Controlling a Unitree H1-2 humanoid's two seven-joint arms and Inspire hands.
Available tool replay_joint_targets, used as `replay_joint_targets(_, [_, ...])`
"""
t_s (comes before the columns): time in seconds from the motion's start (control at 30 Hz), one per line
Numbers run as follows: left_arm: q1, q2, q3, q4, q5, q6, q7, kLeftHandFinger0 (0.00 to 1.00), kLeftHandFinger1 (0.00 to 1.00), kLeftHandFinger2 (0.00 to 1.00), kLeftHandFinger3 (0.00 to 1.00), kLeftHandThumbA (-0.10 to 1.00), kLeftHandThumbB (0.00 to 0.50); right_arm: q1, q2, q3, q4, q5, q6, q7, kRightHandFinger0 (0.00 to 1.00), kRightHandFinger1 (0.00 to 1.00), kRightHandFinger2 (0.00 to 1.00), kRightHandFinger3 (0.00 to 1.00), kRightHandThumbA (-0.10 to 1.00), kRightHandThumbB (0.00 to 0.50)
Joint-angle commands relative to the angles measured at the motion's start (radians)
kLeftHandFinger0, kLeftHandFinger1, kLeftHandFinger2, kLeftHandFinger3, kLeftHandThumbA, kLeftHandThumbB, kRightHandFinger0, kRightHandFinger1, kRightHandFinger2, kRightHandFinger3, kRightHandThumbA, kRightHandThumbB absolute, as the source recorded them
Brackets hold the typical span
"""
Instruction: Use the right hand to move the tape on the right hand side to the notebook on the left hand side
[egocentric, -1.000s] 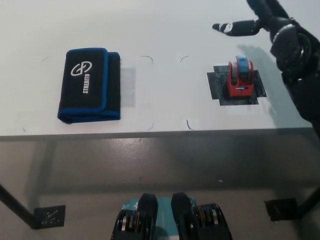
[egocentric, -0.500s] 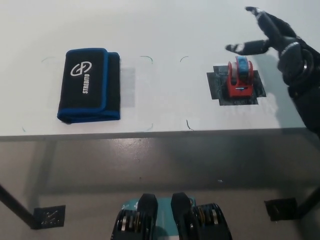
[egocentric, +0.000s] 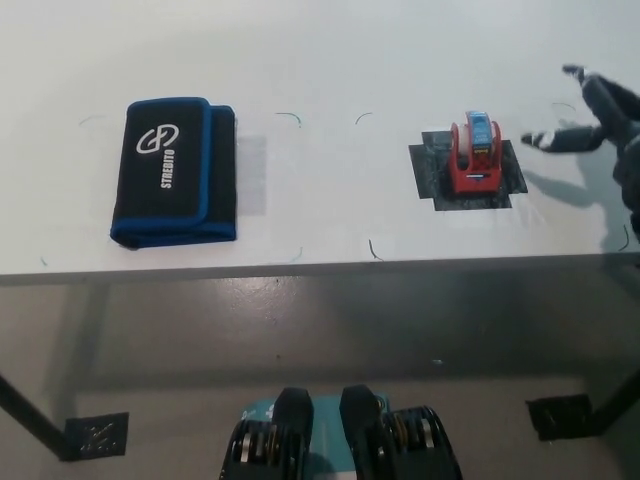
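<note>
Black right hand (egocentric: 600, 125) is hovering empty, fingers spread, just right of the red tape (egocentric: 473, 158) sitting on the desk (egocentric: 330, 60), far from the notebook (egocentric: 172, 172). Sideways contact risks toppling it.

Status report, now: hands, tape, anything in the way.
Right hand open, just right of the tape dispenser, not touching. Left hand out of view. Tape upright on its dark mat; notebook far left, table bare between them.
</note>
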Motion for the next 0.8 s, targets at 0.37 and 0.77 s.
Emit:
replay_joint_targets(0.37, [-0.008,0.008,0.002,-0.012,-0.002,-0.037,-0.003,0.20,0.16,0.21,0.36,0.01,0.118,0.002,0.047,0.004,0.106,-0.007,-0.079,-0.105,1.00,1.00,1.00,1.00,0.93,0.404])
replay_joint_targets(0.77, [0.003,0.012,0.004,-0.017,-0.004,-0.042,-0.005,0.20,0.15,0.21,0.35,-0.01,0.121,0.010,0.075,0.008,0.127,-0.007,-0.084,-0.125,1.00,1.00,1.00,1.00,0.94,0.409])
